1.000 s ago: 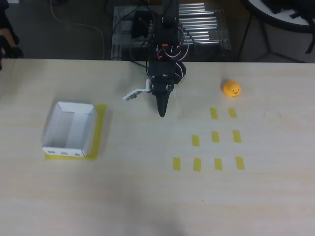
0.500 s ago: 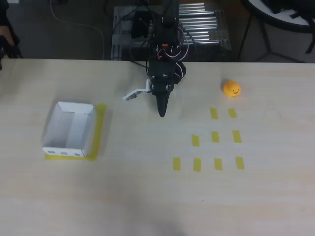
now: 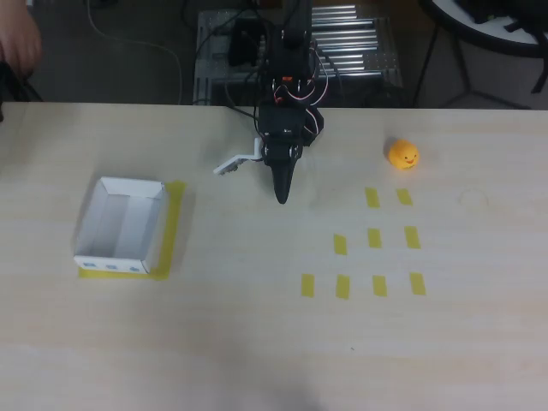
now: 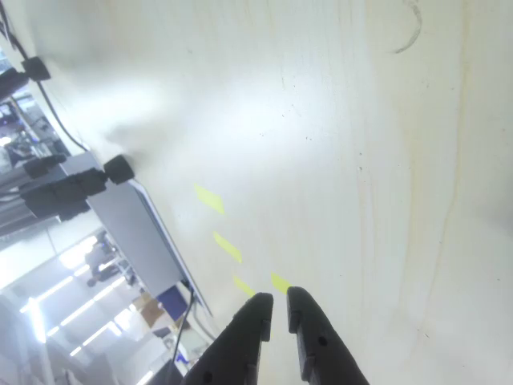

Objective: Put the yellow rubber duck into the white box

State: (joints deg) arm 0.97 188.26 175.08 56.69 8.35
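Observation:
In the overhead view the yellow rubber duck (image 3: pixel 402 154) sits on the pale wooden table at the upper right, its face marks showing. The white box (image 3: pixel 121 226) stands open-topped at the left, on a yellow tape patch, with small blue marks on its near wall. My gripper (image 3: pixel 281 197) points down the picture near the table's top middle, roughly midway between box and duck and touching neither. The wrist view shows its black fingertips (image 4: pixel 276 301) nearly together, holding nothing, over bare table.
Several yellow tape strips (image 3: pixel 374 238) lie in rows right of centre, below the duck. The arm's base and cables (image 3: pixel 287 51) sit beyond the table's far edge. A person's hand (image 3: pixel 19 38) shows at the top left corner.
The arm, duck and box have not moved. A person's hand has come further into view at the top left corner.

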